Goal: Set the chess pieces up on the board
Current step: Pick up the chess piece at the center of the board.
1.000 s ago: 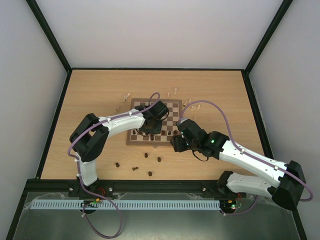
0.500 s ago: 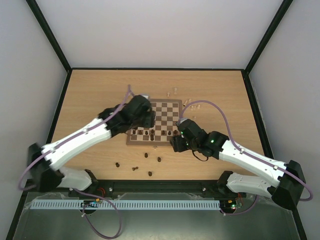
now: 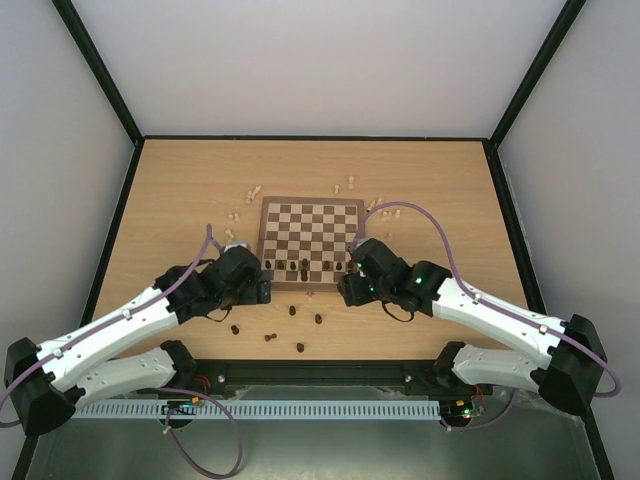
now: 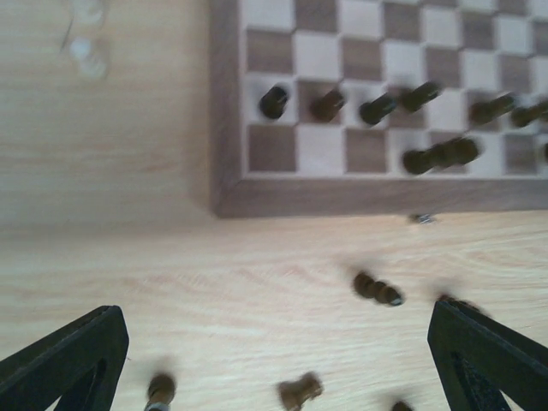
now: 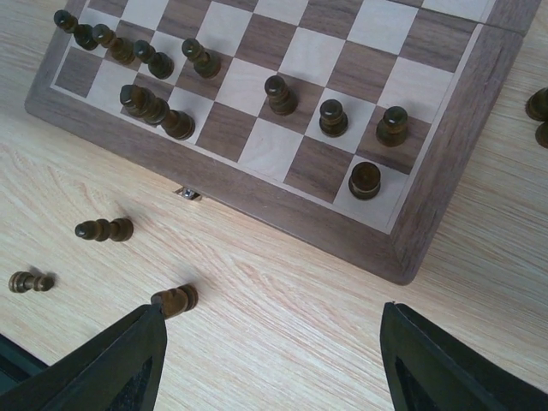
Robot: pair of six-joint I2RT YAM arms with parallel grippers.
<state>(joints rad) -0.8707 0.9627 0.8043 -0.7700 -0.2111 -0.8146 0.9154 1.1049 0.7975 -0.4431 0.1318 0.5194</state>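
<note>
The board [image 3: 310, 225] lies mid-table with a row of dark chess pieces [image 3: 300, 266] along its near edge. My left gripper [image 3: 264, 291] hovers off the board's near-left corner. In the left wrist view it [image 4: 274, 377] is open and empty, above dark pieces lying on the table [image 4: 377, 288]. My right gripper [image 3: 346, 290] hangs at the board's near-right corner. It [image 5: 274, 368] is open too, with an upright dark piece [image 5: 175, 300] just beside its left fingertip [image 5: 94, 368]. Upright dark pieces [image 5: 332, 117] stand on the corner squares.
Loose dark pieces [image 3: 292, 310] lie scattered on the wood between the board and the arm bases. Pale pieces [image 3: 253, 190] lie beyond the board's far left and far right corners [image 3: 385, 213]. A black frame rims the tabletop [image 3: 130, 230].
My left arm has swung back from over the board to the table off its near-left corner, and its gripper has opened. The right arm has barely moved.
</note>
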